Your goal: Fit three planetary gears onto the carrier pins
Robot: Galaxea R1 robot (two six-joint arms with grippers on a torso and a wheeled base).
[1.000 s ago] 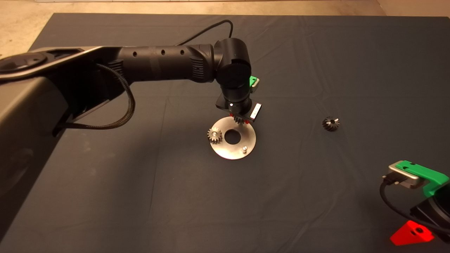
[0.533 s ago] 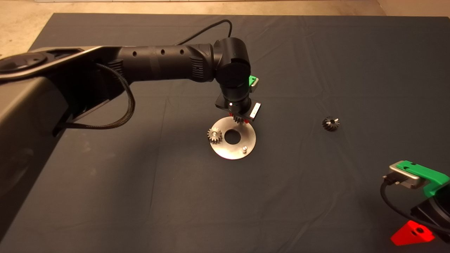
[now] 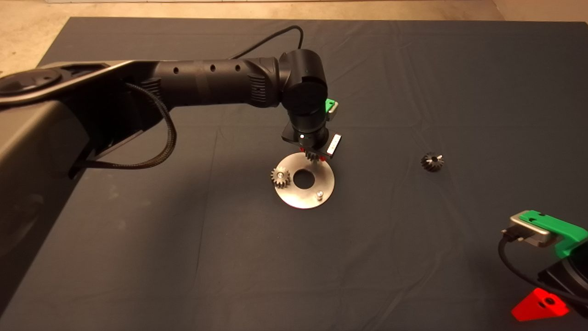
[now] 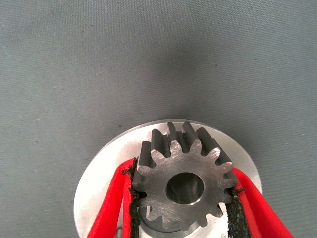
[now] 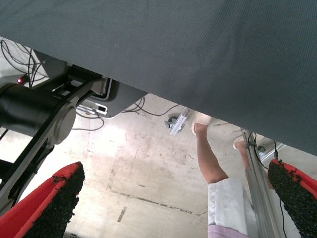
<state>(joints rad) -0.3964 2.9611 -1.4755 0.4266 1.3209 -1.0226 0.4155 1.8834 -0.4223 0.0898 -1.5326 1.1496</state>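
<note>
- Over the far edge of the flat shiny round metal disc (image 3: pixel 304 180), the left gripper (image 3: pixel 313 155) pinched a small silver-grey toothed gear (image 4: pixel 184 184) tight between its red fingers (image 4: pixel 110 206).
- A second little gear (image 3: pixel 280 177) sat on the disc's left pin.
- One short silver pin (image 3: pixel 319 195) stood bare.
- A third dark gear (image 3: pixel 432 162) lay alone on the dark mat (image 3: pixel 413 78), well to the right.
- The right gripper (image 5: pixel 173 198) waited at the lower right edge, fingers wide apart.

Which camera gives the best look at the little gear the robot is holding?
The left wrist view: the held gear fills it, clamped between red fingers. The head view shows only its teeth below the wrist. The right wrist view misses it.
</note>
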